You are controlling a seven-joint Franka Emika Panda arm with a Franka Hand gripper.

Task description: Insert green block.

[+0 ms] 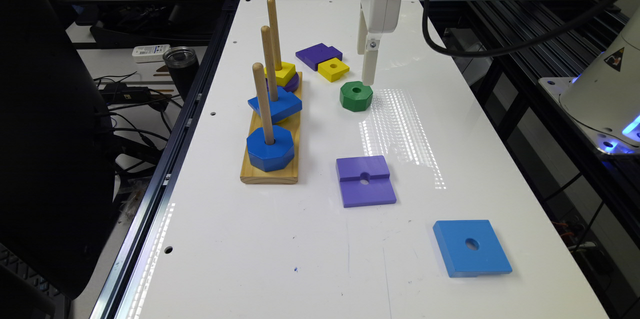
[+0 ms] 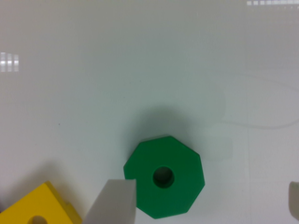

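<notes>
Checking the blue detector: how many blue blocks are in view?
3. A blue octagonal block sits on the nearest peg, a blue block on the middle peg, and a blue square block lies loose on the table near its front. More could hide under stacked pieces.

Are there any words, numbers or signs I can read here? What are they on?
No words or numbers can be read.
A yellow warning triangle sits on the white robot base; its symbol is too small to make out.
The white remote-like thing off the table has marks too blurred to read.
The green block and other blocks are plain.
</notes>
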